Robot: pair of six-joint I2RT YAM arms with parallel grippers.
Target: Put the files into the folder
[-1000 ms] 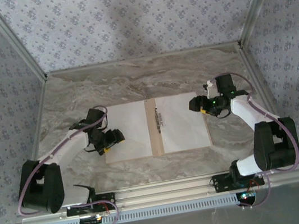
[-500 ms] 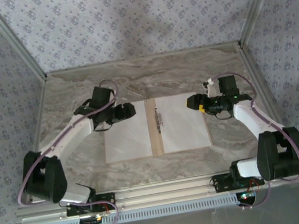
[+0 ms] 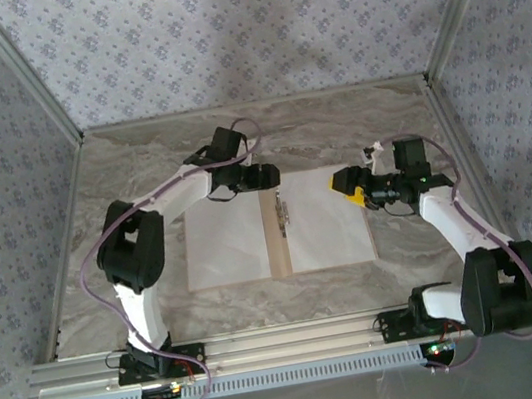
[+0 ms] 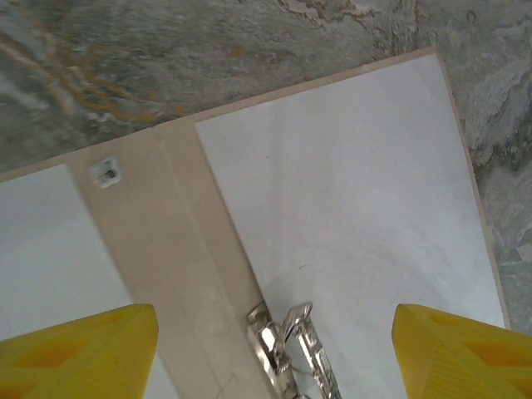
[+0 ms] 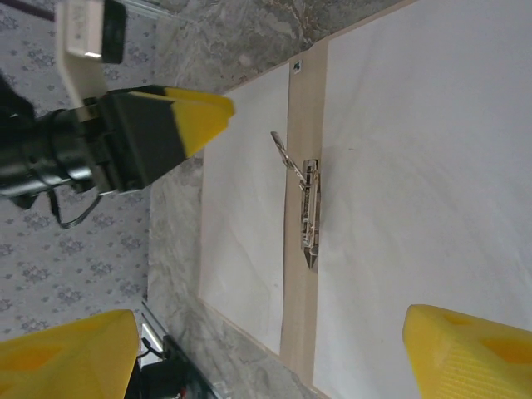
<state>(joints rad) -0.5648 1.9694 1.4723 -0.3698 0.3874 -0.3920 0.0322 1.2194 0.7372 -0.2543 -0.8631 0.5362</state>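
Note:
The tan folder (image 3: 278, 253) lies open on the marble table, with a white file on its left leaf (image 3: 223, 237) and another on its right leaf (image 3: 326, 225). A metal clip (image 3: 281, 209) sits by the spine, its lever raised (image 4: 301, 320). My left gripper (image 3: 267, 174) hovers open over the folder's far edge at the spine; in the left wrist view its gripper (image 4: 270, 353) straddles the clip without touching it. My right gripper (image 3: 340, 185) hangs open above the right file's far right part, nothing between its fingers (image 5: 470, 349).
Marble table (image 3: 140, 169) runs all round the folder, closed in by patterned walls at the back and sides. An aluminium rail (image 3: 298, 336) lines the near edge by the arm bases.
My left arm swung from the folder's left side up and across to its far edge by the spine. My right gripper edged left and its jaws spread wider.

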